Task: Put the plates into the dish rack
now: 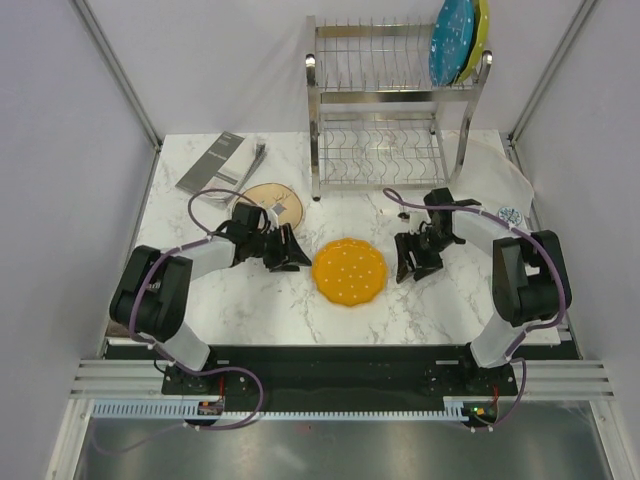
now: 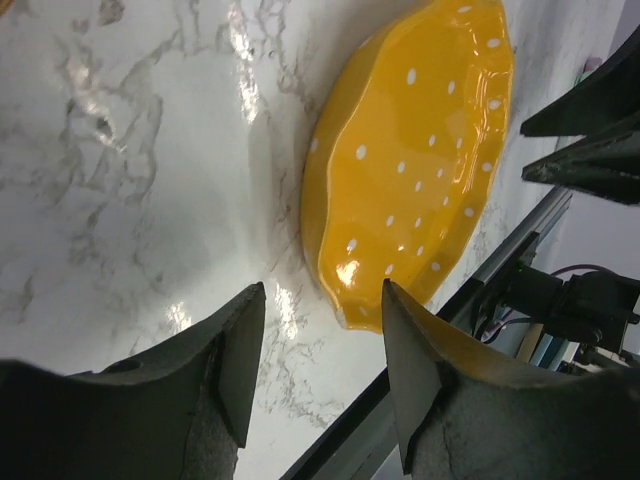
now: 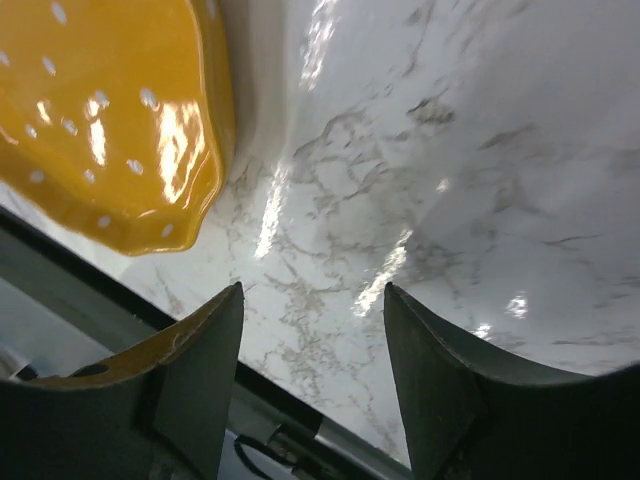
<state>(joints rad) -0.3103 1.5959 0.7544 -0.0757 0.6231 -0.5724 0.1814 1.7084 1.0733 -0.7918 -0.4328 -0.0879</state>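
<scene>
On the dish rack's (image 1: 390,100) upper tier stood the teal plate (image 1: 452,40) and lime green plate (image 1: 481,30), half the job. Left to load were the orange plate (image 1: 349,272), flat on the table between the left gripper (image 1: 295,258) and right gripper (image 1: 413,268), both spread apart and empty, and the tan plate (image 1: 275,200) behind the left one.

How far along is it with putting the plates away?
Two look done: the teal plate and lime green plate stand in the dish rack, upper tier. Nothing is in hand: the left fingers and right fingers sit open either side of the flat-lying orange plate. That and the tan plate are left.
</scene>
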